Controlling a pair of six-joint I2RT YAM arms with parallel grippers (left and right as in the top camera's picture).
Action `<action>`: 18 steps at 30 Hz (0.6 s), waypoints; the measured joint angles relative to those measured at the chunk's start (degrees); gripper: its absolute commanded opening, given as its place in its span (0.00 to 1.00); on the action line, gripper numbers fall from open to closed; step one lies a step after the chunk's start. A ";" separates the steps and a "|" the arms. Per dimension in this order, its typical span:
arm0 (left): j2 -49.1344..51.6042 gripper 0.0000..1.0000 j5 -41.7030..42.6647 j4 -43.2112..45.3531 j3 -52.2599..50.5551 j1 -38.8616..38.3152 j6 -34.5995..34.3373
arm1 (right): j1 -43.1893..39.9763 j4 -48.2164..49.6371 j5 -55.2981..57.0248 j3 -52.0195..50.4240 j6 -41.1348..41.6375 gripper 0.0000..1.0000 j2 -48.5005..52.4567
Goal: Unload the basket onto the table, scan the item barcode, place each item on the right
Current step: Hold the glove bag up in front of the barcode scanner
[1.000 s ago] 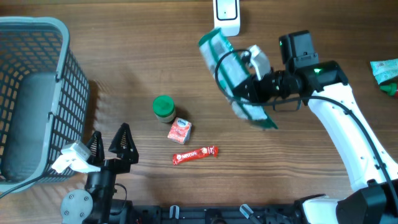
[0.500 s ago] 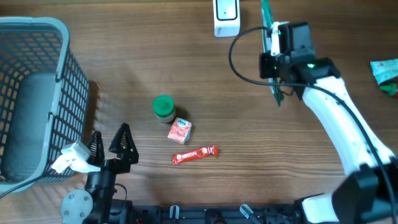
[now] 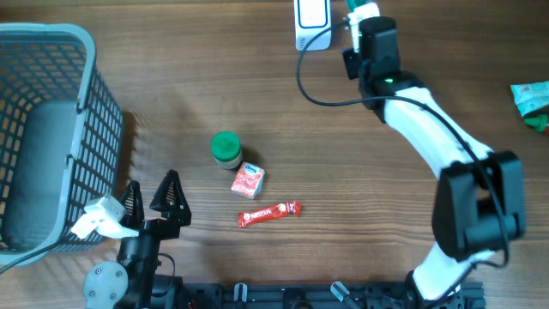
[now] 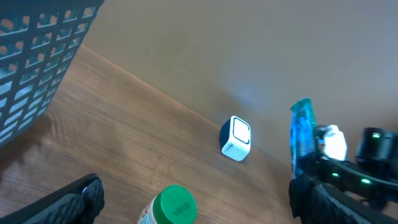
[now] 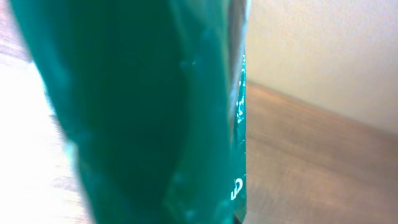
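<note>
The item is a green plastic packet [image 4: 302, 134]. My right gripper [image 3: 361, 15] is shut on it and holds it upright and edge-on just right of the white barcode scanner [image 3: 311, 21] at the table's back edge. In the right wrist view the packet [image 5: 143, 112] fills most of the frame and hides the fingers. In the left wrist view the scanner [image 4: 236, 138] shows its white face, with the packet a short way to its right. My left gripper [image 3: 153, 199] rests open near the front left, holding nothing.
A blue-grey basket [image 3: 51, 51] stands at the left. A green-lidded jar [image 3: 226, 148], a small pink box [image 3: 248, 180] and a red stick sachet [image 3: 269, 212] lie mid-table. Another green packet [image 3: 532, 96] lies at the right edge.
My right arm has carried the green packet from the middle right up to the back edge beside the scanner, turning it edge-on. The left arm has stayed still.
</note>
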 measured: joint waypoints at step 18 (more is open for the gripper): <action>0.00 1.00 0.00 0.00 0.00 0.00 0.00 | 3.50 21.09 17.81 15.56 -36.46 0.04 26.45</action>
